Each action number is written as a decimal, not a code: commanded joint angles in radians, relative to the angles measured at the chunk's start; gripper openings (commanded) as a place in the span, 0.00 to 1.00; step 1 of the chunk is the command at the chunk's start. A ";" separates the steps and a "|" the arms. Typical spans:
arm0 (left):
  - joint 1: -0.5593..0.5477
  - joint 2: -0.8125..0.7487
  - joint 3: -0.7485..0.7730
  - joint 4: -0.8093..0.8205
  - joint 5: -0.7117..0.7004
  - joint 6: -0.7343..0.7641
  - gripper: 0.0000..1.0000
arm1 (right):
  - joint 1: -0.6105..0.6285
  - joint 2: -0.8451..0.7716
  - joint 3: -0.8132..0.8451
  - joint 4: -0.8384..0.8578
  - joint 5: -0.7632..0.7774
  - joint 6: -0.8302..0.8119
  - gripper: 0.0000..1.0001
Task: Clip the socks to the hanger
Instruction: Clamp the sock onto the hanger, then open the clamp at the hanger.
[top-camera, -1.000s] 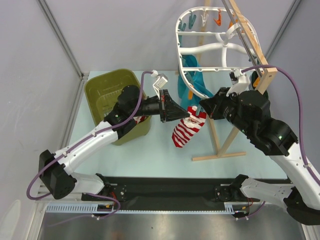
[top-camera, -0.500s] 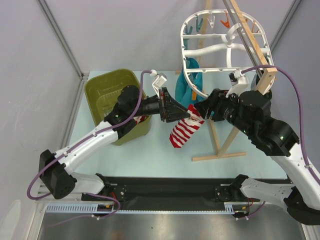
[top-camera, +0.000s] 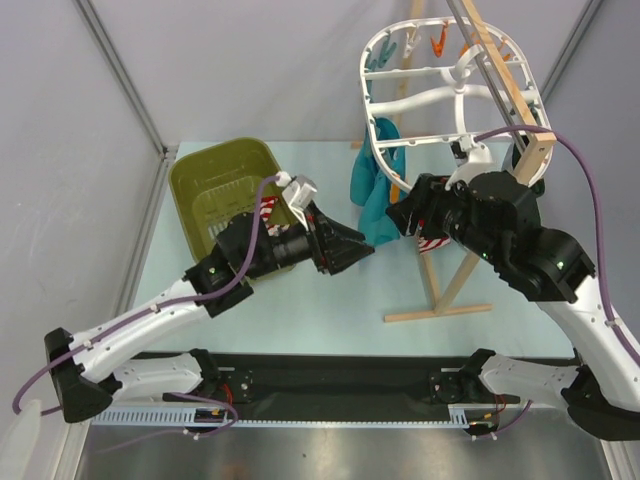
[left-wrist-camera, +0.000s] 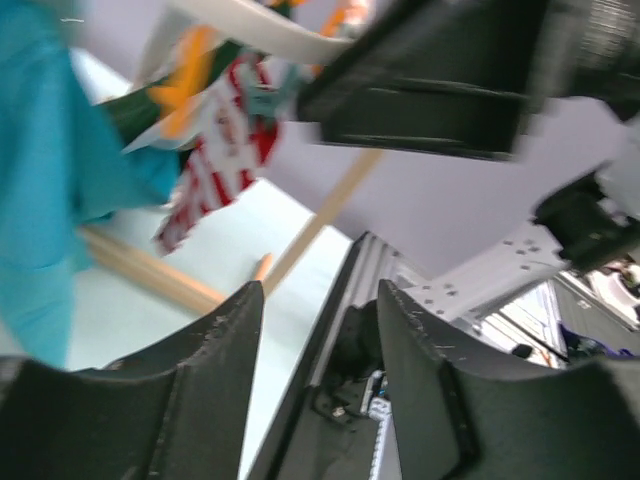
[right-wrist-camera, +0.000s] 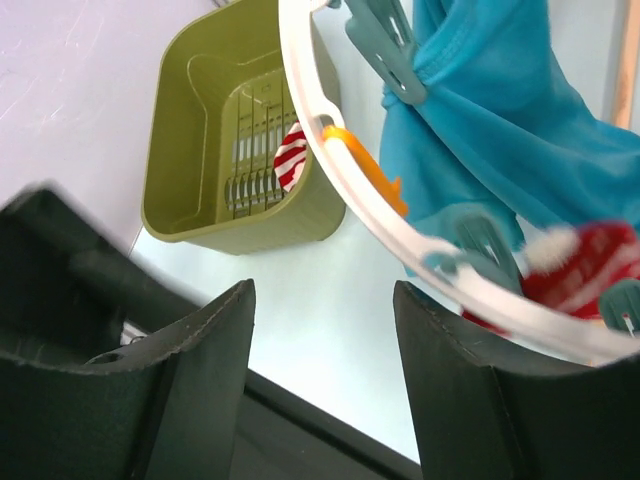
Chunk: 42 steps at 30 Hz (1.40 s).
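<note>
Top external — sock (top-camera: 431, 243) released, left gripper opened

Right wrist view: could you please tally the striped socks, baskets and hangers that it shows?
Striped socks: 2, the sock at the rim and the basket's sock
Olive-green baskets: 1
White hangers: 1
Total: 4
</note>
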 joint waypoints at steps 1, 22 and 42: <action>-0.098 0.003 -0.041 0.093 -0.165 0.020 0.53 | 0.008 0.041 0.043 0.047 -0.021 -0.023 0.62; -0.269 0.313 0.056 0.374 -0.289 -0.081 0.31 | 0.013 0.136 0.359 -0.058 -0.101 0.003 0.55; -0.189 0.565 0.277 0.334 -0.365 -0.163 0.59 | 0.013 0.018 0.327 -0.173 0.005 -0.051 0.54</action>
